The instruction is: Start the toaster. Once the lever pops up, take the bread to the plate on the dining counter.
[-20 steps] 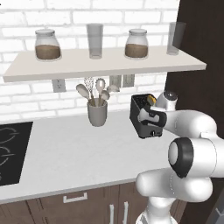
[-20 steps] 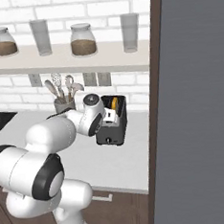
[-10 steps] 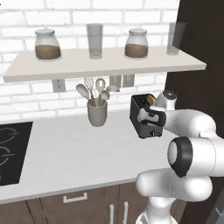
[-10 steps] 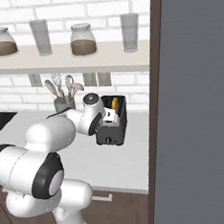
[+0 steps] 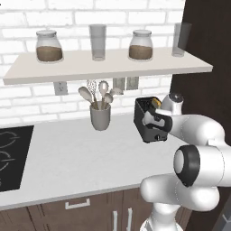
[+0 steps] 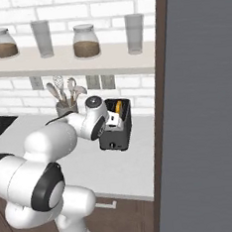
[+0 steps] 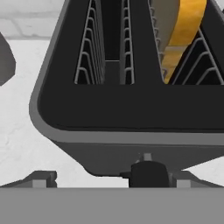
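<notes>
Gripper (image 5: pixel 152 121) wide open, holding nothing, parked at toaster's (image 5: pixel 145 122) front end on the worktop. I read the lever (image 7: pixel 148 171) directly below the fingertips; bread (image 7: pixel 183 27) in the right slot.

Home kitchen, rendered. White brick backsplash w/ wall outlets (image 5: pixel 126 83), open shelf (image 5: pixel 108 66) w/ 2 jars & 2 glasses, pale tabletop (image 5: pixel 76 158) over dark drawer cabinets, black cooktop (image 5: pixel 11 155), grey utensil cup (image 5: pixel 100 116), black toaster (image 5: pixel 149 120) w/ bread (image 7: pixel 181 26) in slot.
</notes>
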